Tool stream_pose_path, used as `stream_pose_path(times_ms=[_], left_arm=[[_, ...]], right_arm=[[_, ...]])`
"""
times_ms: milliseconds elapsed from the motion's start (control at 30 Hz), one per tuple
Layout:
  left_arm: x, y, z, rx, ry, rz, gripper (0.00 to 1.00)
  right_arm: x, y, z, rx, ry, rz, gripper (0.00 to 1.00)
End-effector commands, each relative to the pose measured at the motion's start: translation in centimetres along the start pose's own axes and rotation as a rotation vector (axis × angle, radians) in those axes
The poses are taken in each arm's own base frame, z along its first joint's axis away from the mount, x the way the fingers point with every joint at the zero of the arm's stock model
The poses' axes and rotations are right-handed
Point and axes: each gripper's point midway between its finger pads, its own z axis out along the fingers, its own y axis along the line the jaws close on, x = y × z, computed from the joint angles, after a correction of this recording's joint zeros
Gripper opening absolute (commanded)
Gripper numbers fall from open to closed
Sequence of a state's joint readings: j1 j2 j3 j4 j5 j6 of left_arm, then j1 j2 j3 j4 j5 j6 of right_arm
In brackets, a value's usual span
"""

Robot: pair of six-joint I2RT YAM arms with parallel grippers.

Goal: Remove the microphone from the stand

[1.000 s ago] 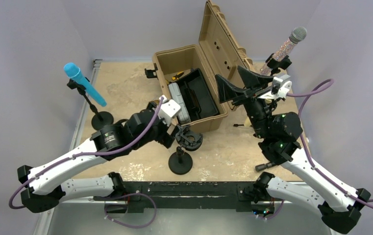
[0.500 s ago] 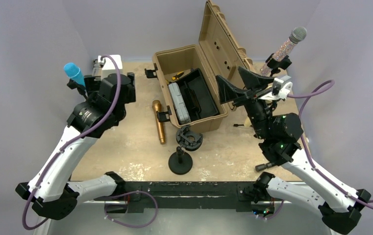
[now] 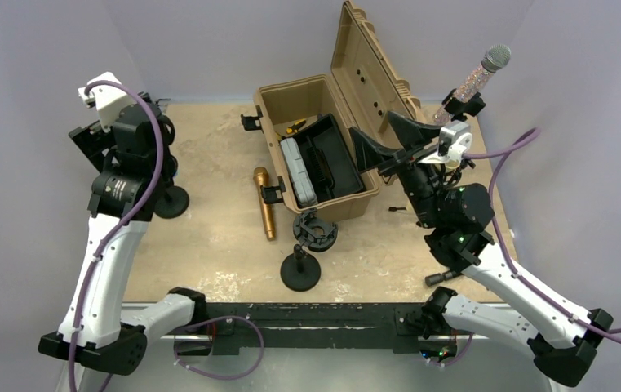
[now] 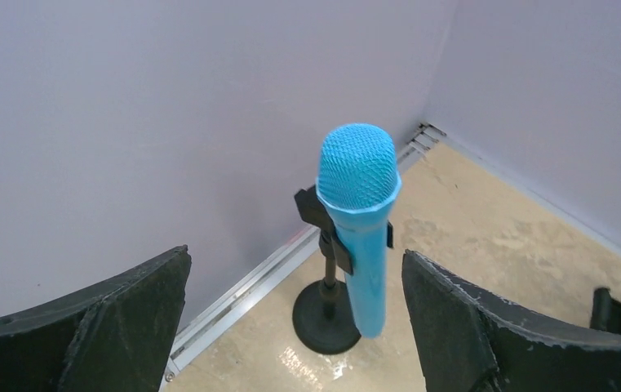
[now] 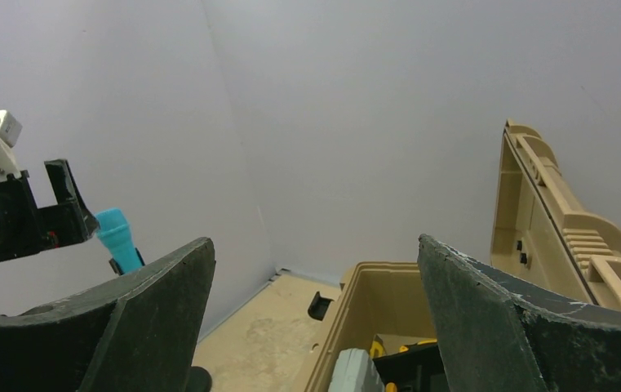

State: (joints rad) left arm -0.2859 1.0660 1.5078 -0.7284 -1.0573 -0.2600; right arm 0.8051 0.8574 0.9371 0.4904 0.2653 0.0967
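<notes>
The left tool [image 4: 294, 263] hangs with its fingers spread wide and nothing between them, aimed at the blue microphone [image 4: 359, 224] in the middle of the left wrist view; that microphone sits in the clip [image 4: 315, 210] of its stand [image 4: 326, 317], head up and a little tilted, close to the wall; in the top view the arm at upper left hides all of it but the stand's round base.

The step in hand looks like the approach to a grasp; the fingers are not yet around the barrel. To do it well, I would advance straight and slowly, since the wall leaves little room behind, until the barrel lies centred between the fingers; then close where the barrel is clear of the clip. The lower length seems freest, though the stand's pole runs just beside it and should stay out of the pinch. Draw along the barrel's own line, up and out, not sideways; the small base probably tips or drags easily.

The right tool [image 5: 315, 245] is likewise spread and empty, raised beside the open case [image 3: 335, 208] at centre frame; a glitter microphone [image 3: 476, 80] stands at upper right; a gold microphone [image 3: 265, 204] lies on the table [image 3: 209, 245].
</notes>
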Motion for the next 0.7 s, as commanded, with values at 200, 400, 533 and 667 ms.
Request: stream_pose_path(times_ms=[200,400,533,667], left_arm=[[-1.7,-0.2,4.5,-0.106,-0.039,-0.181,0.96],[-0.4,-1.0,7.0,-0.128,0.006,-0.188,0.91],[0.4,-1.8,8.1,-0.114,0.03,-0.167,0.89],[1.3,-2.4,8.9,-0.095,0.056,-0.149,0.87]], right_arm=[[-2.6,1.2,0.7,-0.05,-0.072,0.003,0.93],[-2.6,1.2,0.6,-0.052,-0.074,0.011,0.93],[-2.5,1.2,0.8,-0.051,-0.072,0.011,0.93],[-2.6,1.3,0.9,-0.052,-0.072,0.01,0.93]])
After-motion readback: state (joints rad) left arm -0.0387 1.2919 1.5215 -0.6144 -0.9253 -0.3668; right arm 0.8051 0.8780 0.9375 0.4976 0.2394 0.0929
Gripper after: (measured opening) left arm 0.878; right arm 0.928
